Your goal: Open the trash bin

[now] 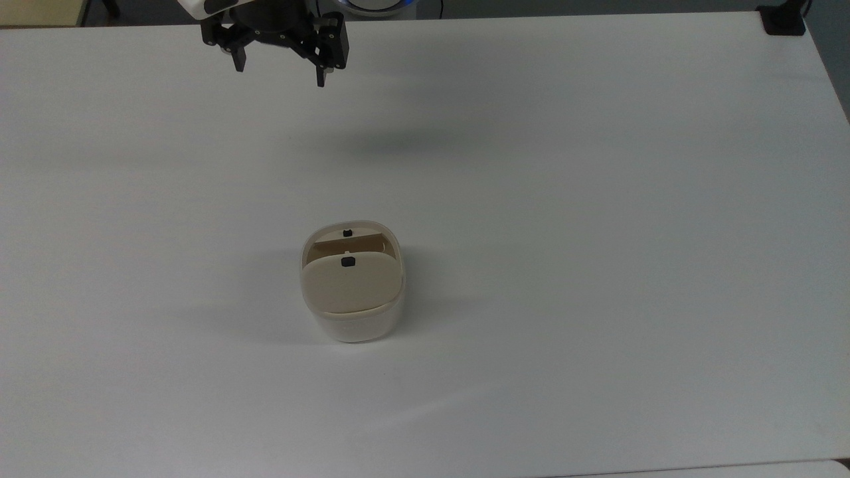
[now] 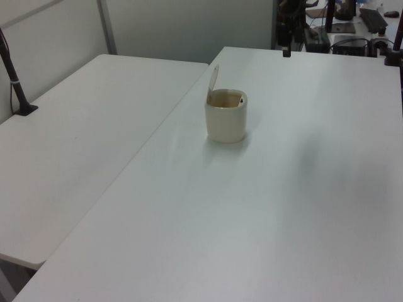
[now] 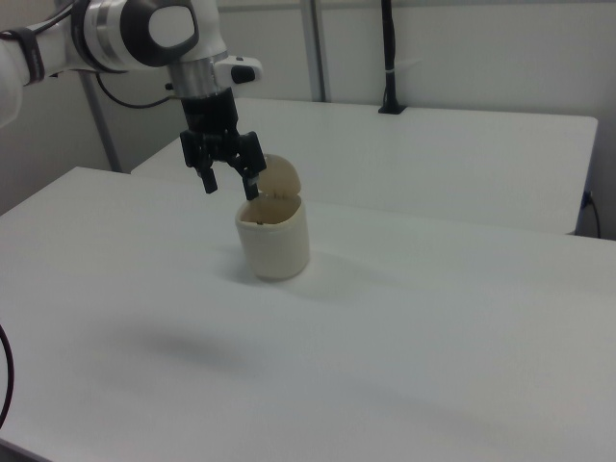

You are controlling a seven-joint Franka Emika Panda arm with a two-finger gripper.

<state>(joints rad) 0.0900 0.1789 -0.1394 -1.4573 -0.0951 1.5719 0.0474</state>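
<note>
No readable labels anywhere. The trash bin sat mid-table, its lid swung up on edge, inside too dim to tell contents. My gripper hung well apart near the top view's upper edge, fingers spread, holding nothing.

The arm reaches in from the right view's far left, wrist bent downward, its black gripper hanging in the air with both fingers spread apart, holding nothing.
</note>
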